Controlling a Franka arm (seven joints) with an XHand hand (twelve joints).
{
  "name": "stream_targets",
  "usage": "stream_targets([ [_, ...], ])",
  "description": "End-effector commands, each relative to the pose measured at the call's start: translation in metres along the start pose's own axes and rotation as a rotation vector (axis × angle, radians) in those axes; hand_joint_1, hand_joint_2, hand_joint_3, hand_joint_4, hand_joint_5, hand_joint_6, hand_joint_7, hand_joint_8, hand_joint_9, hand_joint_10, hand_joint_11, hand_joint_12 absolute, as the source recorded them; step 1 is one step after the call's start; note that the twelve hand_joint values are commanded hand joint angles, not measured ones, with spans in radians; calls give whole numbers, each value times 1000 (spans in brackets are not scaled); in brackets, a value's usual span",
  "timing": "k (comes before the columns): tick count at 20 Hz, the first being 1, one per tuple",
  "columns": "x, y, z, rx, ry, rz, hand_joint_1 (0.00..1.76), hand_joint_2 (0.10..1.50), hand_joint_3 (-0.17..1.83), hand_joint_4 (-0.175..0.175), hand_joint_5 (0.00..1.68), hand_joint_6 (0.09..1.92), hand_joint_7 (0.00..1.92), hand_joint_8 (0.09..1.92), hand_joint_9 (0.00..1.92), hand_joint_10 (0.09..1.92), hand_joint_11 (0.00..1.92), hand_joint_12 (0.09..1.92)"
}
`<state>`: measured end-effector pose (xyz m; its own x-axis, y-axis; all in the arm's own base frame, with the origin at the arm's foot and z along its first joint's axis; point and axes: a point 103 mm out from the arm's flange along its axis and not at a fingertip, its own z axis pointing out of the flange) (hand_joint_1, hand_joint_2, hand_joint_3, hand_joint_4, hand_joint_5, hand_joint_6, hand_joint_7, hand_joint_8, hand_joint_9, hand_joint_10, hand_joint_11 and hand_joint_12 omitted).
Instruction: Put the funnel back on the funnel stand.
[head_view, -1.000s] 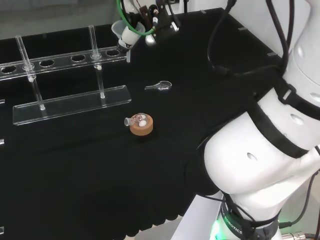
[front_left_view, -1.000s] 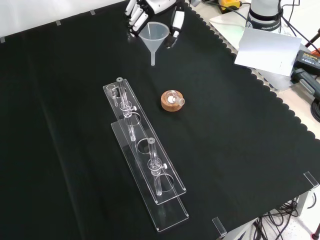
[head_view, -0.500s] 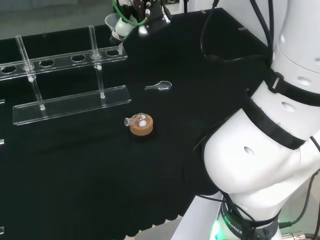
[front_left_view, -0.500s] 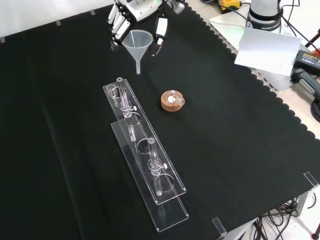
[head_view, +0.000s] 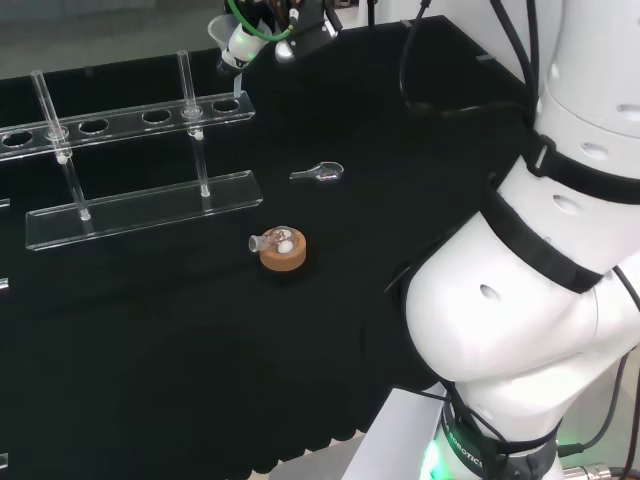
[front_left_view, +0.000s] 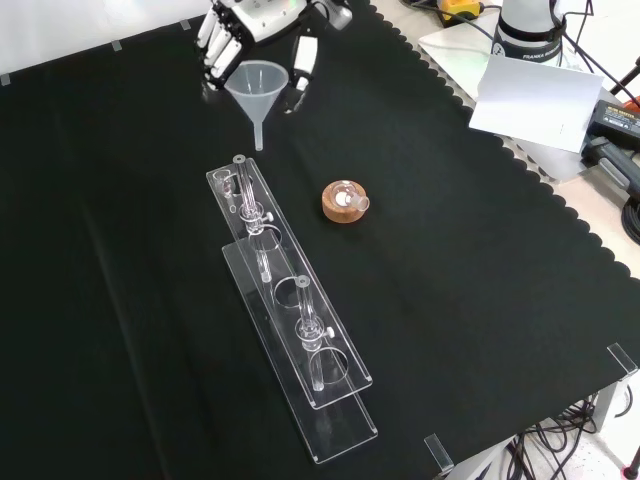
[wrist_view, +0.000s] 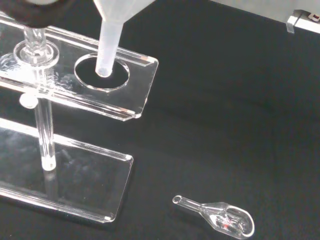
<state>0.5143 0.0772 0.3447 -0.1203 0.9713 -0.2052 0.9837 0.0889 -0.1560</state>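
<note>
Above far-end hole: funnel (front_left_view: 254, 90) spout hovers over funnel stand (front_left_view: 290, 300).
Fingers (front_left_view: 218, 45): curled, pinching funnel rim.
Risk: off-centre spout strikes rail, tipping stand.

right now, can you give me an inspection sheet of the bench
surface: black cloth, flat, scalloped edge
job's things: clear plastic funnel held above the end hole of the clear acrylic funnel stand, stem not yet through
clutter: small round glass flask on a cork ring; small clear glass scoop lying on the cloth
hand: black and white hand curled round the funnel
cables: green and black cables at the wrist
surroundings: white paper beyond the cloth
</note>
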Motion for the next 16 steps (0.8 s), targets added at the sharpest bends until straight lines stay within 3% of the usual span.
stream_targets([
  [1, 5, 35, 12, 1, 3, -33, 799, 803, 424, 58, 847, 548, 683, 616, 956, 370, 789, 1143],
  [16, 10, 56, 31, 39, 10, -58, 802, 804, 430, 52, 839, 559, 675, 623, 956, 370, 798, 1132],
])
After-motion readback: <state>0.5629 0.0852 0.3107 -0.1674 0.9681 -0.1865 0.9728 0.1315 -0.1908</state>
